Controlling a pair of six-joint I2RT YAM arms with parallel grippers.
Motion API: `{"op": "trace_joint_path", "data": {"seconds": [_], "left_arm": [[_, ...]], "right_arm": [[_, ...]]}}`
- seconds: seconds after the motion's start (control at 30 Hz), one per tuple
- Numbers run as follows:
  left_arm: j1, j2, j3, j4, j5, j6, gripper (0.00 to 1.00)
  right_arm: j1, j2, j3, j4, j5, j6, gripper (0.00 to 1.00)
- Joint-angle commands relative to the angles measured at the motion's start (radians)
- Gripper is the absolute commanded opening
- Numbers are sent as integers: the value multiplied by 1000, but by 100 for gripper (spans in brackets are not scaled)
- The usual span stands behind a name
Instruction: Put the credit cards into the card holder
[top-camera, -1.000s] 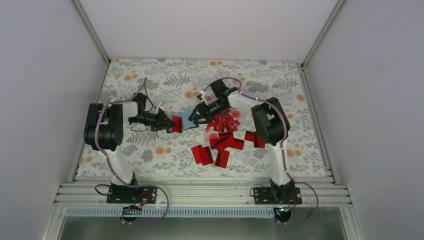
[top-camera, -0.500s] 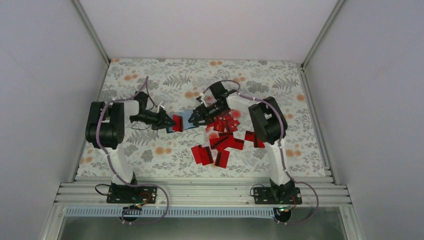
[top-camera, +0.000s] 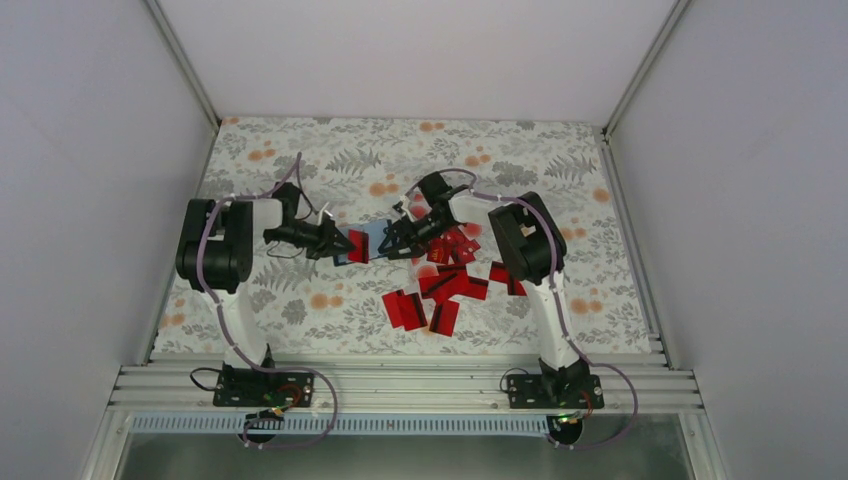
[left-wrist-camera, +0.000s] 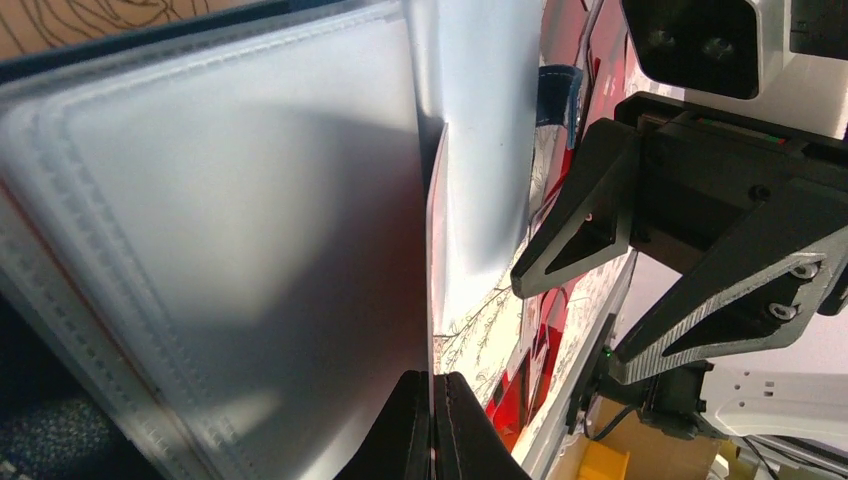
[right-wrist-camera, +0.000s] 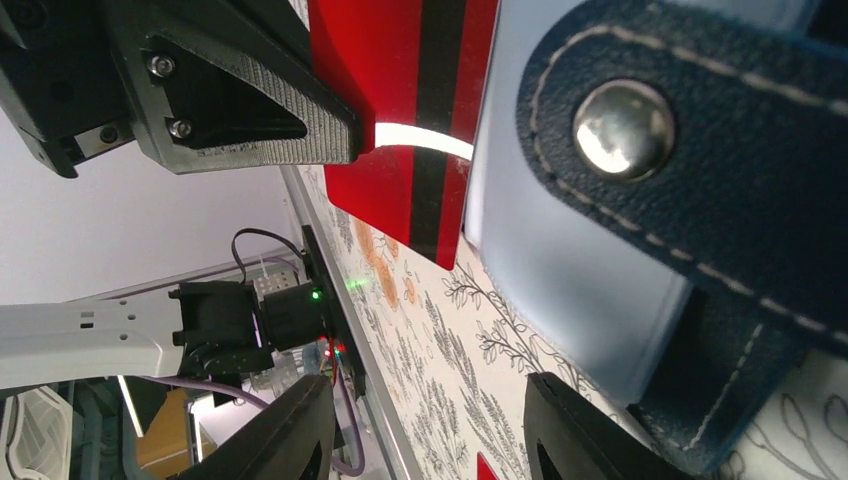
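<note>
My left gripper (top-camera: 338, 243) is shut on the edge of a red credit card (top-camera: 355, 246) with a dark stripe (right-wrist-camera: 410, 120), held tilted above the table. In the left wrist view the card is seen edge-on between my closed fingers (left-wrist-camera: 433, 420), against the card holder's pale stitched sleeve (left-wrist-camera: 220, 230). The card holder (top-camera: 375, 240) lies open, with a navy snap strap (right-wrist-camera: 640, 130) and a light-blue inside (right-wrist-camera: 570, 270). My right gripper (top-camera: 397, 240) hovers open at the holder's right edge. Its fingers (right-wrist-camera: 580, 430) stand apart over that edge.
Several loose red cards (top-camera: 445, 280) are scattered on the floral tablecloth (top-camera: 300, 300) to the right of the holder and under the right arm. White walls enclose the table on three sides. An aluminium rail (top-camera: 400, 385) runs along the near edge.
My right gripper has come down toward the holder, and its jaws have narrowed somewhat. The left gripper, still holding the card, has edged slightly right.
</note>
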Motion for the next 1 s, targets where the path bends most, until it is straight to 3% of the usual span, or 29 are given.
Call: {"op": "trace_joint_path", "data": {"seconds": [0.0, 0.27, 0.97], "left_arm": [[-8, 18, 15, 9, -1, -3, 2], [-8, 0, 15, -15, -27, 4, 2], [-8, -21, 9, -55, -32, 17, 2]], "right_arm": [[0, 17, 32, -28, 2, -35, 49], [-30, -37, 20, 6, -61, -38, 49], [-57, 47, 6, 107, 68, 45, 42]]}}
